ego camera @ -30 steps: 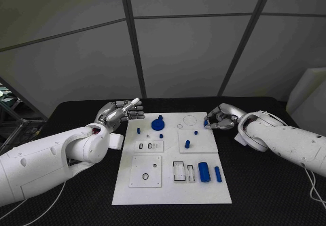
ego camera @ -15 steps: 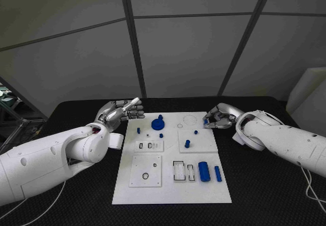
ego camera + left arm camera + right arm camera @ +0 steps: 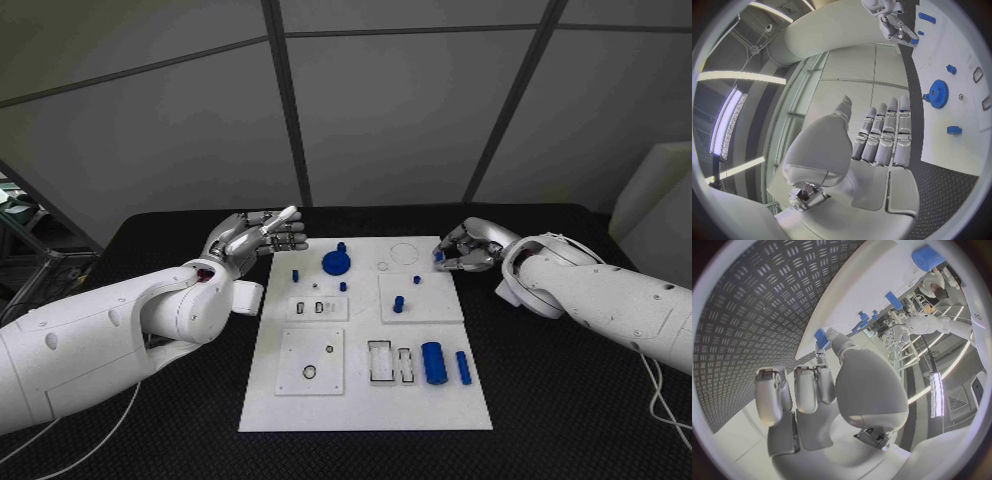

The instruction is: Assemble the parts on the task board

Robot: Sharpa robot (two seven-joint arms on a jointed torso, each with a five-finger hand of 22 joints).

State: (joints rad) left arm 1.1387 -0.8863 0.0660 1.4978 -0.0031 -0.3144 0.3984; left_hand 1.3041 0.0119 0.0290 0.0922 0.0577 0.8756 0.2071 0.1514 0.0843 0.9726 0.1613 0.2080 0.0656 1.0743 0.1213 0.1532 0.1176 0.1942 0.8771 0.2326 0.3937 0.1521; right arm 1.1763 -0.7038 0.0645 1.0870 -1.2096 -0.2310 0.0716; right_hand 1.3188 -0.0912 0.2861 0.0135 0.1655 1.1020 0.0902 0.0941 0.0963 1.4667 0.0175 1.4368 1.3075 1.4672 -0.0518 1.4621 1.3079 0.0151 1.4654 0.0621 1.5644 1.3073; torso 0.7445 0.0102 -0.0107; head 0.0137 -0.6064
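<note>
**Right robot hand closes on a small blue part at the board's far right corner**

The right robot hand (image 3: 464,250) sits at the far right corner of the task board (image 3: 368,400), fingers curled in, pinching a small blue part (image 3: 821,335) at its fingertips; the right wrist view shows the piece clamped between thumb and a finger, just above the white plate's edge. Against the picture from a second ago the hand has shifted only slightly, edging a little toward the far side of the board and closing tighter round the piece. That reads as a pick just closing, with the carry not yet begun, and no target socket has been reached yet.

The left robot hand (image 3: 257,238) hangs off the board's far left corner over the black desk (image 3: 577,400), fingers straight and side by side, thumb apart, holding nothing. It has not moved in the last second.

On the board nothing else has changed: the blue gear (image 3: 336,263) stands near the far edge, the blue cylinder (image 3: 431,364) and the blue bar (image 3: 462,368) lie near the front right, and several small blue pegs stand between.

By my reading the task is at an early stage, with most parts unplaced. The next move calls for lining the pinched piece over its hole; a piece this small could slip or tilt in the grip.
</note>
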